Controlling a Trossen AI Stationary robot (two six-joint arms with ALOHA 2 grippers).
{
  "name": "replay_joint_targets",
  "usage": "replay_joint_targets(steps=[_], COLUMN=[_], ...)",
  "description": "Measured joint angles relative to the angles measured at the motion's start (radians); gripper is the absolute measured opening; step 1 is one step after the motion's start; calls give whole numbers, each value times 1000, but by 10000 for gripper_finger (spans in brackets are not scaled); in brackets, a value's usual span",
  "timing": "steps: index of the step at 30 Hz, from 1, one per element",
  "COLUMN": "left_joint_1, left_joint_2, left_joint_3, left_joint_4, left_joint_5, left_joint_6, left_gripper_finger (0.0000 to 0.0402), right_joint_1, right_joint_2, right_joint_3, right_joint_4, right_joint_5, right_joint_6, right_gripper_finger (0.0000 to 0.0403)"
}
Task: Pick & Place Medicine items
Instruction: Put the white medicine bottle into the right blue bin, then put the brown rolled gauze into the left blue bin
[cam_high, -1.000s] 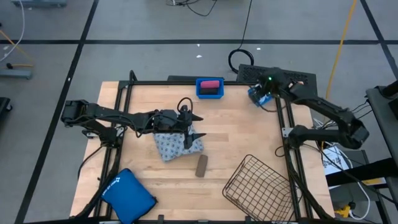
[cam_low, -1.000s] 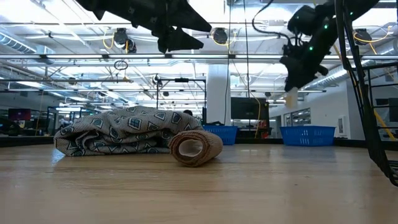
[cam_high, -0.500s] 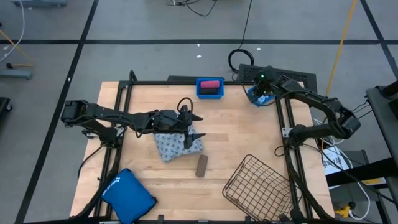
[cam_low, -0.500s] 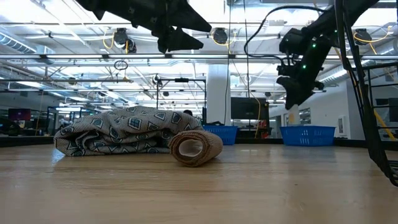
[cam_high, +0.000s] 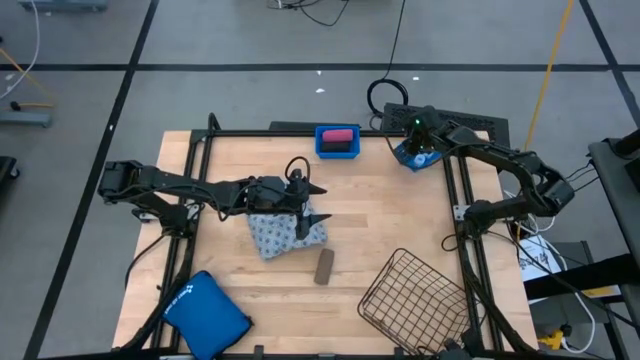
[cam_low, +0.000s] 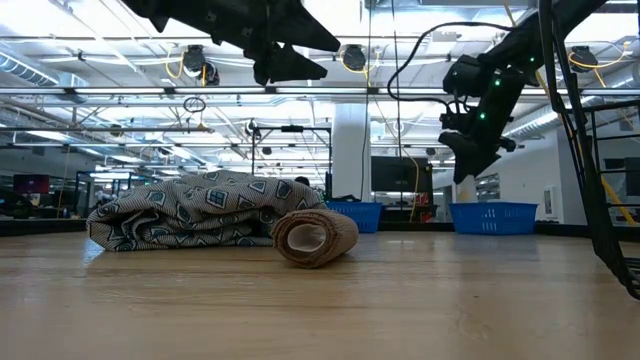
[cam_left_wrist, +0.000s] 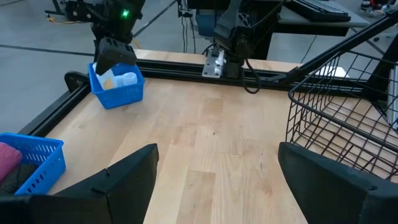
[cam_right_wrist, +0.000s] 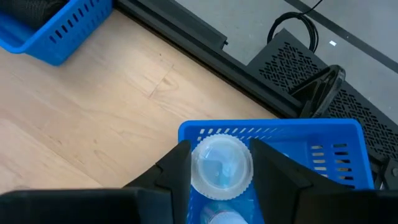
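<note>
The wooden table (cam_high: 380, 225) fills the middle of the high view, with a wire basket (cam_high: 415, 290) tipped at its lower right and a large blue pouch (cam_high: 205, 312) at its lower left. Just left of centre lies the grey-blue patterned soft pack (cam_high: 285, 233), and above it hangs the left gripper (cam_high: 310, 205), its fingers spread wide with nothing between them. Below and right of the pack, near it but apart, a brown rolled bandage (cam_high: 324, 266) lies on the wood; in the low view its round end (cam_low: 313, 238) faces the camera, touching the pack's edge or just in front of it. At the top centre a blue bin (cam_high: 338, 141) holds a pink roll (cam_high: 340, 134). At the upper right, the right gripper (cam_high: 420, 148) reaches over a second small blue bin (cam_right_wrist: 311, 146), its fingers closed on a white vial (cam_right_wrist: 221, 166) whose cap faces the wrist camera.
</note>
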Motion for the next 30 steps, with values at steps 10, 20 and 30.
replay_joint_targets(steps=[10,20,30], left_joint_1=[0,0,0], left_joint_2=[0,0,0], left_joint_3=[0,0,0], left_joint_4=[0,0,0], left_joint_5=[0,0,0], left_joint_6=[0,0,0], left_gripper_finger=[335,335,335], right_joint_1=[-5,-5,78], right_joint_2=[0,-15,-311], right_joint_3=[0,0,-1], right_joint_4=[0,-9,-31], right_joint_5=[-2,-2,-317], right_joint_6=[-1,-6,121], right_gripper_finger=[185,223,209])
